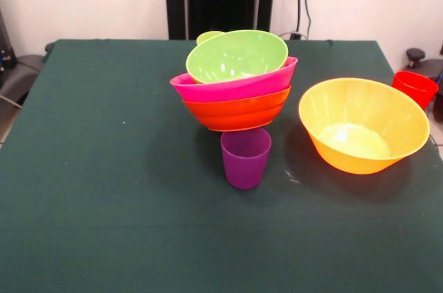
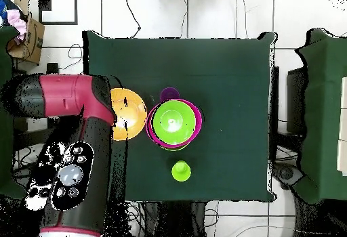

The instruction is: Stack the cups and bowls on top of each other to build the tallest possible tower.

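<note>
The tower stands mid-table: a lime green bowl in a large pink bowl in a red-orange bowl, all tilted. It also shows in the overhead view. A purple cup stands upright just in front of the tower; it also shows in the overhead view. A lime green cup stands behind the tower and shows in the overhead view too. A large orange bowl sits alone to the right. A red cup shows at the table's right edge. No gripper shows in either view.
The red and black arm lies over the table's left side in the overhead view and covers part of the orange bowl. The green table cloth reaches the front edge. A cardboard box stands off the table.
</note>
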Robot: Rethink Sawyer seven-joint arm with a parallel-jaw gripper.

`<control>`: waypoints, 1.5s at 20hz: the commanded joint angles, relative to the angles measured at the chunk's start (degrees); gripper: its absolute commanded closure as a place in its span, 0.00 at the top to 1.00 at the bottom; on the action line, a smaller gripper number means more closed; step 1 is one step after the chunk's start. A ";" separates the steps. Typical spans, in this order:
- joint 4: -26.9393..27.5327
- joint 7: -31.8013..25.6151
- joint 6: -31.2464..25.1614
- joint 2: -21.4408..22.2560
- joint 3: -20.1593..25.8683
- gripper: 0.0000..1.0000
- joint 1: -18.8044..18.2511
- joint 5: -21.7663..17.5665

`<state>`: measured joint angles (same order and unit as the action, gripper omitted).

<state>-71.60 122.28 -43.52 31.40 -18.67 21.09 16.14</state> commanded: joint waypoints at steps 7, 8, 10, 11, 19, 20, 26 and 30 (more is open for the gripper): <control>-6.49 12.44 -6.02 -1.05 2.89 1.00 1.40 0.75; -6.68 12.22 -5.47 -1.24 2.99 1.00 1.29 0.71; -7.05 11.72 -4.51 -1.51 3.14 1.00 1.10 0.59; -7.59 11.29 -3.54 -1.63 3.39 1.00 0.85 0.58; -10.13 9.06 2.36 -2.69 4.37 1.00 -0.46 -0.22; -10.22 9.05 2.94 -2.92 4.38 1.00 -0.47 -0.33; -10.86 8.32 6.19 -4.11 4.88 1.00 -1.09 -0.73; -11.10 8.15 7.71 -4.64 5.07 1.00 -1.33 -0.74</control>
<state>-77.20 123.60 -39.59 31.51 -18.90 21.49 17.11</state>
